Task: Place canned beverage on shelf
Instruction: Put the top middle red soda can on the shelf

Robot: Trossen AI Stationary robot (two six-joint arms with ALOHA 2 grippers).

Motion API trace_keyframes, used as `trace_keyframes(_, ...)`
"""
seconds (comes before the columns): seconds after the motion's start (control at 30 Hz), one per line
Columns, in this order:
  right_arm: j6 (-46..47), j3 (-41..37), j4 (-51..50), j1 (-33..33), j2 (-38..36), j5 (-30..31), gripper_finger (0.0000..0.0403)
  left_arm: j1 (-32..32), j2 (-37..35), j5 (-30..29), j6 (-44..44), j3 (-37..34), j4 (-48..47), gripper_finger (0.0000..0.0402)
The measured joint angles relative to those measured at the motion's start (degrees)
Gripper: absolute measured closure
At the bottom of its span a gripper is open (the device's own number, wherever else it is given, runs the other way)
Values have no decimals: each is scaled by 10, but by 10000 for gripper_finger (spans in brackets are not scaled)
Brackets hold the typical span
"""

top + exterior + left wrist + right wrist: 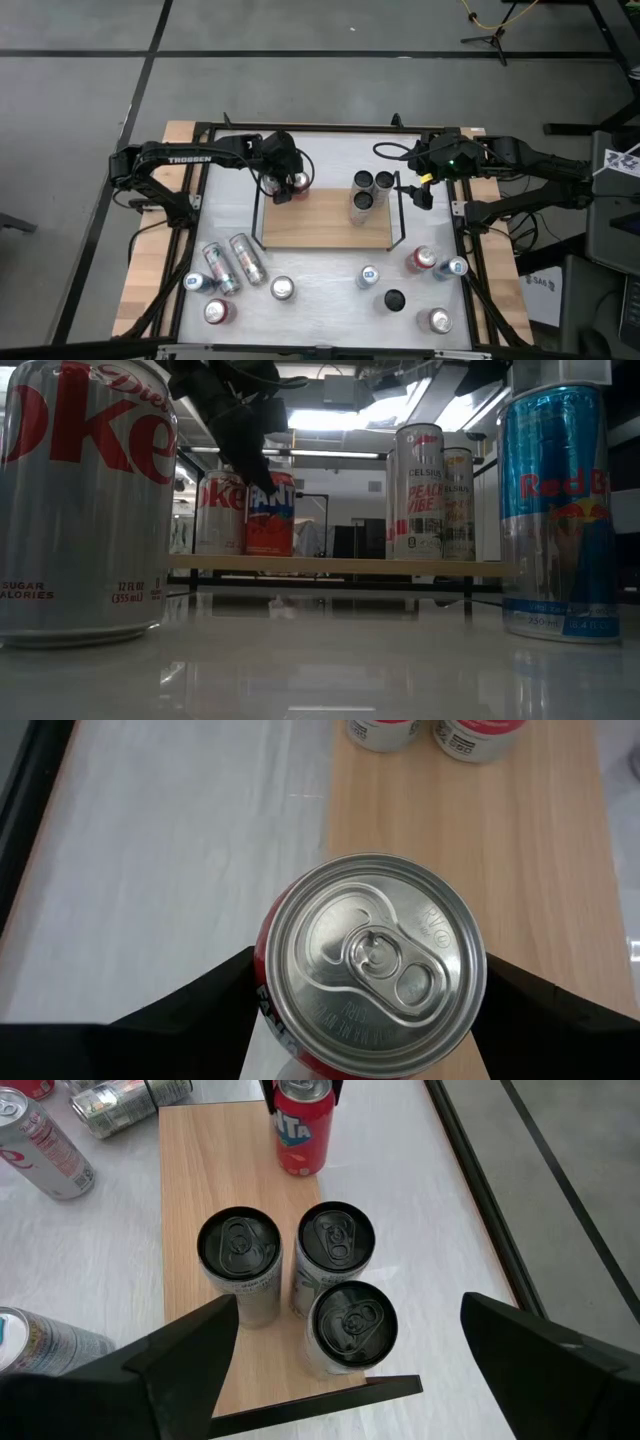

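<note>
The shelf (320, 225) is a light wooden board with black end rails, raised above the white table. A red Fanta can (297, 182) stands upright at its far left corner. My left gripper (285, 172) is above it and shut on it. It also shows in the low view (270, 515), with a Coke can (220, 510) just beside it. Three black-topped slim cans (368, 190) stand on the shelf's right end. My right gripper (424, 192) hovers open and empty past the right rail, looking down on those three cans (335, 1290). My left gripper pinches the Fanta can between its two fingers (225, 990), one on each side of the can's upper wall (268, 995), just below the rim. The fingers come from above, pointing down. The can is upright, and in the low view its base (270, 550) is level with the shelf top.
Several loose cans stand or lie on the table's near half: two lying at the left (232, 262), others at the middle (283, 288) and right (437, 320), and a black one (394, 299). The shelf's middle and near side are bare wood. Black table frame rails run along both sides.
</note>
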Motion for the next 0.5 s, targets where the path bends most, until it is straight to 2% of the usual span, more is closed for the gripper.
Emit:
trace_keyframes(0.33, 0, 0, 0, 0, 0, 0, 24, 0, 0, 25, 73, 0, -1, 113)
trace_keyframes(0.5, 0, 0, 0, 0, 0, 0, 24, 0, 0, 25, 75, 0, -1, 113)
